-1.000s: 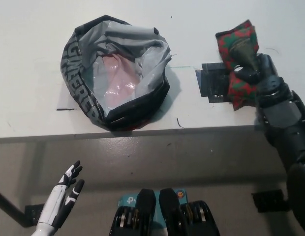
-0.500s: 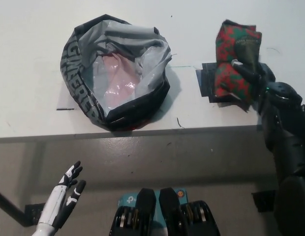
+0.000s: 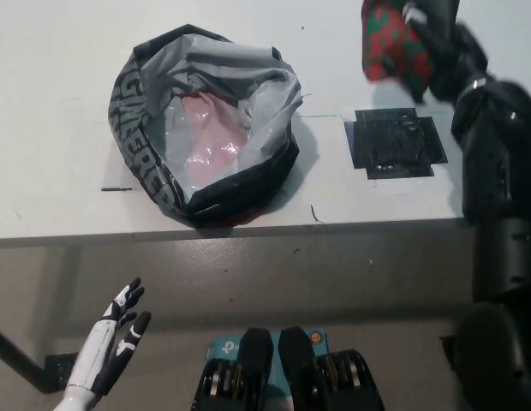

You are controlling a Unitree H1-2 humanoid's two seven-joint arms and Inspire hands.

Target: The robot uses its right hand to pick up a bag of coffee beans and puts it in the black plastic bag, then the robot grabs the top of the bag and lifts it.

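Red-and-green patterned, the soft bag of coffee beans is now up near the top edge of the head view, clasped in the black right hand. A second ago it lay on the white table over the black square patch of tape; half a second ago it was just rising off that patch. Now the patch lies fully uncovered, and the bag sits above and slightly to the left of it in the picture, clear of the tabletop as far as can be judged. The black fingers are curled around the bag's right side, holding it. The bag is blurred and partly cut by the picture's edge, so its long axis cannot be read with any certainty; it seems to run roughly up and down the picture, as it did earlier.

The black plastic bag, with its grey lining folded outward and a pinkish gleam inside, stands open-mouthed on the table, well apart to the left of the coffee bag and unchanged in place. The white left hand rests at the lower left, below the table edge, fingers spread and holding nothing, as before.
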